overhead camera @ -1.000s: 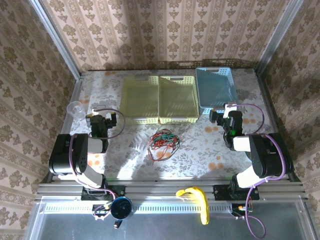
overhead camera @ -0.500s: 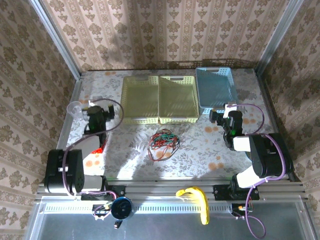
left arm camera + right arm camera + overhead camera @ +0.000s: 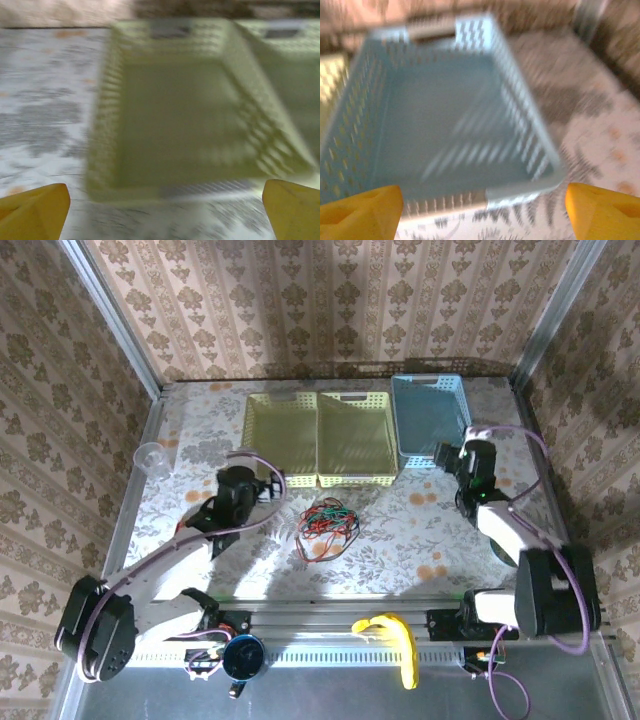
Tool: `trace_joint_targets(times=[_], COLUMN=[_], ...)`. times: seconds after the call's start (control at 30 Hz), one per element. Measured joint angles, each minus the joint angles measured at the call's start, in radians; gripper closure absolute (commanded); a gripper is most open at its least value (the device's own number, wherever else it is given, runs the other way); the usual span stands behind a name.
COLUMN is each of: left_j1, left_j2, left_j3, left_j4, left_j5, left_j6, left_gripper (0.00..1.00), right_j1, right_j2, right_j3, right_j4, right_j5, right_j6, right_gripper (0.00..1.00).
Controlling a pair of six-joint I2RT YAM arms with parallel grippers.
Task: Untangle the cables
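Two grippers stand open, and neither holds anything. The left gripper [image 3: 264,484] sits left of centre in the top view, with its jaws spread wide. In the left wrist view its yellow fingertips [image 3: 32,210] fill the two bottom corners, with only the flowered table [image 3: 400,540] between them. Just beyond it is the near rim of the left yellow basket [image 3: 282,440], blurred in the wrist view. A second yellow basket [image 3: 355,435] sits flush against that basket's right side.

The right gripper [image 3: 446,454] sits at the right of the top view, at the near right corner of the blue basket [image 3: 430,415]. Its jaws are also apart. In the right wrist view its yellow fingers [image 3: 357,212] sit in the bottom corners, and the blurred basket lies above the gap between them.

The cables [image 3: 328,523] lie in one tangled heap of red, green and black loops at the middle of the top view. The heap rests on the table below the join of the two yellow baskets and does not touch them. It is to the right of the left gripper and slightly below it, near but apart. It is well left of the right gripper, and nothing touches it.

A clear cup [image 3: 150,457] stands at the left edge of the table. A curved yellow object [image 3: 397,638] lies on the metal rail at the bottom.
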Motion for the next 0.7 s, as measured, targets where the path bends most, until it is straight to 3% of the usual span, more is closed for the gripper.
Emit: trace_joint_targets(times=[0.1,0.2,0.37,0.57,0.7], left_j1=[-0.084,-0.138,-0.189,-0.218,-0.222], left_j2=[0.029,0.068,0.159,0.254,0.299], left_j3=[0.007,0.018,0.048,0.08,0.088], left_j4=[-0.043,-0.074,-0.107,-0.108,-0.101], left_j5=[0.094,0.198,0.311,0.357,0.358], left_j6=[0.026,0.072,0.129,0.16,0.177], left_gripper=[0.0,0.0,0.0,0.01,0.12], right_j1=[0.09,0.28,0.575,0.705,0.717], right_j2=[-0.151,-0.227,-0.143,0.027,0.077], right_j3=[0.082,0.101,0.067,0.044,0.045], right_j4=[-0.169,-0.311,-0.47,-0.582,-0.596], right_j5=[0.035,-0.002,-0.213,-0.414,-0.466], right_j6=[0.067,0.129,0.204,0.232,0.235], right_gripper=[0.17,0.17,0.22,0.32,0.43])
